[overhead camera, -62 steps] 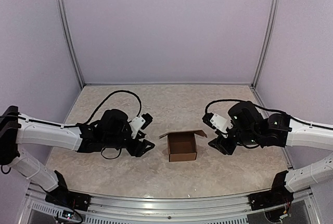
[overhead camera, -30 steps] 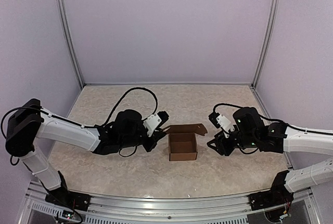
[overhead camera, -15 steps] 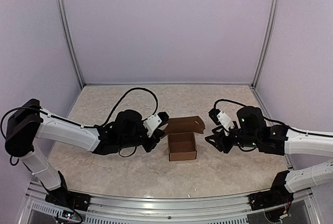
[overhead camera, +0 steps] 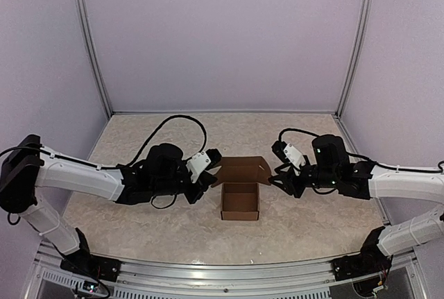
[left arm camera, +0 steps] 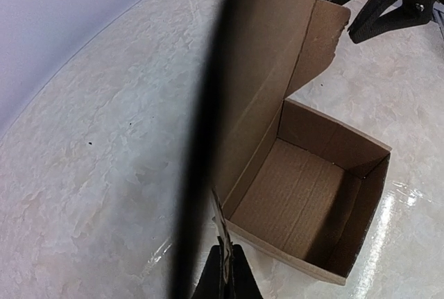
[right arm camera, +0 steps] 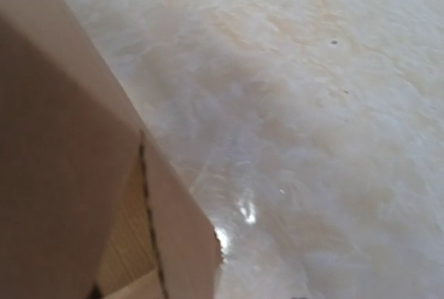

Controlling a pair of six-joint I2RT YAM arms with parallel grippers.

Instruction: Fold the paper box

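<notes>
Cardboard paper box [overhead camera: 240, 203] sits open-topped mid-way across the table [overhead camera: 166, 136], its lid flap [overhead camera: 241, 170] raised at the far side; left end effector [overhead camera: 208, 177] meets the flap's left end, grip impossible to tell; right end effector [overhead camera: 279, 176] waits at the flap's right end, fingers spread.
</notes>
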